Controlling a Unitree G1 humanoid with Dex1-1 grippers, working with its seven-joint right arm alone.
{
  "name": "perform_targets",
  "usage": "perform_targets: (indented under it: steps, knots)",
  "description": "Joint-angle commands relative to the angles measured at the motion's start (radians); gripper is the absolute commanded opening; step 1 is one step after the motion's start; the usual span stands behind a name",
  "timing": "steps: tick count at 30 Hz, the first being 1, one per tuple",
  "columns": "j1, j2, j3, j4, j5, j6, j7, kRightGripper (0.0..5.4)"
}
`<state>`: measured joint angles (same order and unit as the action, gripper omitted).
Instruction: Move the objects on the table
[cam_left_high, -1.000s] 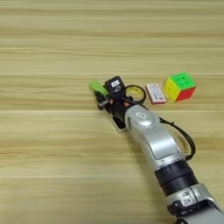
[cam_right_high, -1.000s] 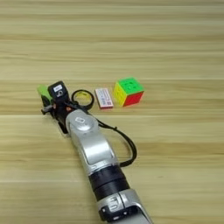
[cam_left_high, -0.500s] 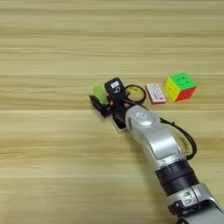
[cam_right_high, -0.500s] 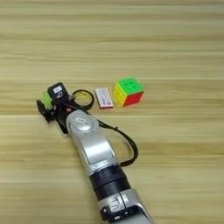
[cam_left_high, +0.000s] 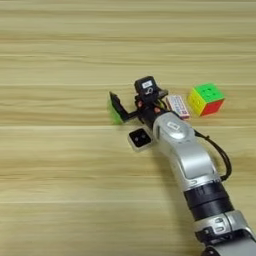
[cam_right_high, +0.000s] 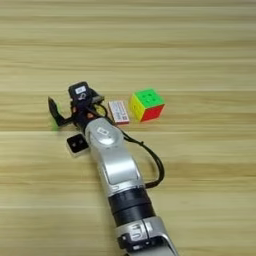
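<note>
The wooden desk (cam_left_high: 60, 200) carries a white cube (cam_left_high: 139, 138), green bar (cam_left_high: 114, 109), white-red box (cam_left_high: 178, 105); puzzle cube (cam_left_high: 205, 98) lies rightmost.

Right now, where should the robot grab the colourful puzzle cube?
Grip the multicoloured puzzle cube by two opposite side faces, coming down from above. It sits flat on the wooden table with its green face up, apart from the white-red flat box.
</note>
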<state>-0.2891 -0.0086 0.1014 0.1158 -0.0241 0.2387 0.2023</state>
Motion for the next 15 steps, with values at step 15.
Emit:
perform_targets:
  steps: [15]
  knots:
    - [0.096,-0.096,-0.157,-0.252,0.058,-0.07,-0.031,5.37]
